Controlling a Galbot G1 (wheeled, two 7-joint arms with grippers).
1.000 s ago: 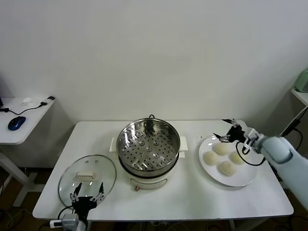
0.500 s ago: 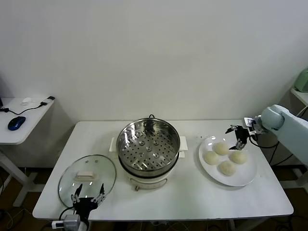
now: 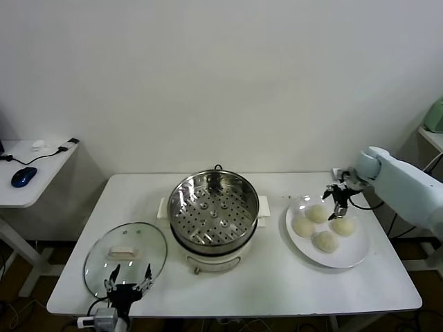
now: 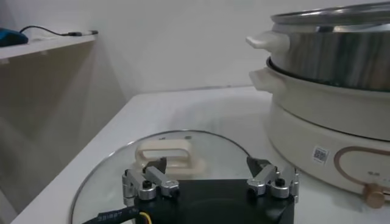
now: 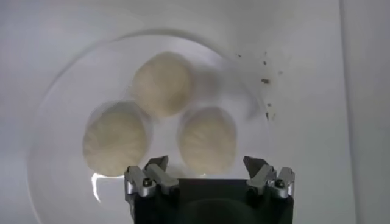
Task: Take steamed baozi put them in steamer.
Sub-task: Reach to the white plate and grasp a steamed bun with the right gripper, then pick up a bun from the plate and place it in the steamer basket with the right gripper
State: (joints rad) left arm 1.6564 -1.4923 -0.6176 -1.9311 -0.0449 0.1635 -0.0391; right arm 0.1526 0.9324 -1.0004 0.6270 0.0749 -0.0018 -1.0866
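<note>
The right end effector hangs above the white plate, its fingers spread apart and clamped on nothing. In the right wrist view the two fingertips frame one bun, with two more buns just beyond it. From the head view, four steamed baozi lie close together on the plate, and the end effector sits over the rear pair, near the plate's far rim. The plate rests on the right part of the white surface.

The steamer stands at the middle of the surface, well apart from the plate, its shiny pot open on top and its perforated tray bare. It sits on a white base with side handles.

The left end effector waits at the near left edge of the surface, fingers apart and holding nothing, just over the near rim of the round glass lid, which lies flat beside the steamer. A small side desk with a blue mouse stands off to the left.
</note>
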